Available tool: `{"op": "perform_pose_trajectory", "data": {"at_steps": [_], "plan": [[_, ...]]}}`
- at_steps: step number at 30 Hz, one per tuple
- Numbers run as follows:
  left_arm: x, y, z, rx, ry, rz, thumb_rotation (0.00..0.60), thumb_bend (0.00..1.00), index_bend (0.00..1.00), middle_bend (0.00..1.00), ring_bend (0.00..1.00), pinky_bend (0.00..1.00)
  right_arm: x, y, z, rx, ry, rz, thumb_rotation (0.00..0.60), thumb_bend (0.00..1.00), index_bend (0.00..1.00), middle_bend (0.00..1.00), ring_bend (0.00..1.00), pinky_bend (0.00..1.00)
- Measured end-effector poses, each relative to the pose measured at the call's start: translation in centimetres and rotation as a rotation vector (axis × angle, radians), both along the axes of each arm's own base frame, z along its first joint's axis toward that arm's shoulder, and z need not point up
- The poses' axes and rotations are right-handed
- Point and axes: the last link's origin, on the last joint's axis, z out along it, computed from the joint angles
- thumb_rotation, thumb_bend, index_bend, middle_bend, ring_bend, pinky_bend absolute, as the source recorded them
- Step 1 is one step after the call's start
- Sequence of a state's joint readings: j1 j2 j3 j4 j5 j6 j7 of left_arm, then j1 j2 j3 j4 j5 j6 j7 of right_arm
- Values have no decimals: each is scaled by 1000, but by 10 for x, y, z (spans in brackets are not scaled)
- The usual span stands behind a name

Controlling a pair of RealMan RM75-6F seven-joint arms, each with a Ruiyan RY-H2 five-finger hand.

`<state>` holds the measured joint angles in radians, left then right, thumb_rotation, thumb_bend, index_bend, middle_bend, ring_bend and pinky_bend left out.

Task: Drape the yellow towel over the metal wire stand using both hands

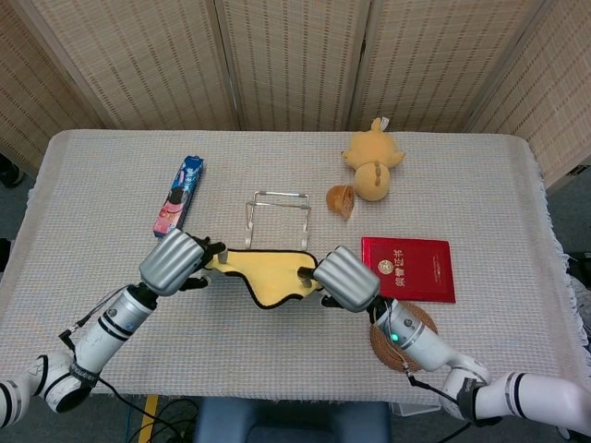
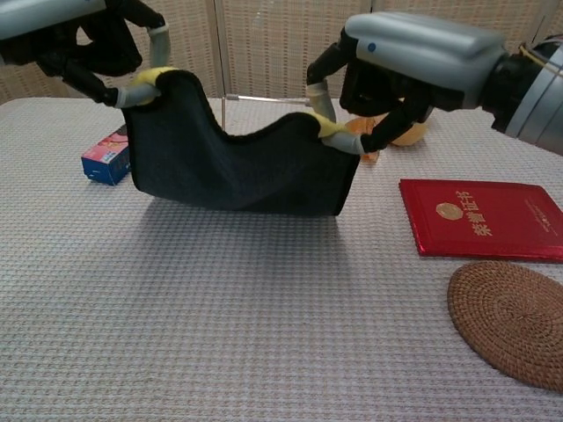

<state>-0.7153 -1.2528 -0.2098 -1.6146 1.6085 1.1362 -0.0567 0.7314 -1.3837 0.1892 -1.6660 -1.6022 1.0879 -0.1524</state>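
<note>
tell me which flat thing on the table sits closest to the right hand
The red booklet: it lies just beside the right hand, nearer than the round woven coaster or the blue snack box.

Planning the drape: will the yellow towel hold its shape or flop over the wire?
Likely floppy: the yellow towel sags between the left hand and right hand. Probably light, held only at its corners. It should fold over the wire stand.

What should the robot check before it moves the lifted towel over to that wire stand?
1. Left hand holds a corner of the yellow towel: ok.
2. Right hand holds the other corner: ok.
3. Towel clear of the table: not yet, its far edge still rests on the cloth.
4. Wire stand upright beyond the towel: ok.
5. Towel's lower edge high enough to pass the stand's top bar: not yet.
</note>
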Motion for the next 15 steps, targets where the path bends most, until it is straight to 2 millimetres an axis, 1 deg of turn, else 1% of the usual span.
{"op": "perform_pose_trajectory", "data": {"at_steps": [5, 8, 12, 15], "plan": [[21, 20, 11, -56, -57, 40, 600, 469, 638, 1000, 865, 1000, 9, -20, 25, -54, -19, -30, 600, 547, 696, 1000, 1000, 1000], [34, 33, 18, -94, -70, 75, 600, 469, 637, 1000, 866, 1000, 14, -29, 38, -83, -21, -40, 600, 546, 697, 1000, 1000, 1000], [55, 49, 27, -111, -71, 96, 600, 469, 642, 1000, 865, 1000, 16, -36, 48, -105, -16, -55, 600, 546, 697, 1000, 1000, 1000], [65, 58, 29, -115, -65, 116, 600, 469, 642, 1000, 866, 1000, 16, -43, 53, -120, -13, -77, 600, 546, 696, 1000, 1000, 1000]]}}
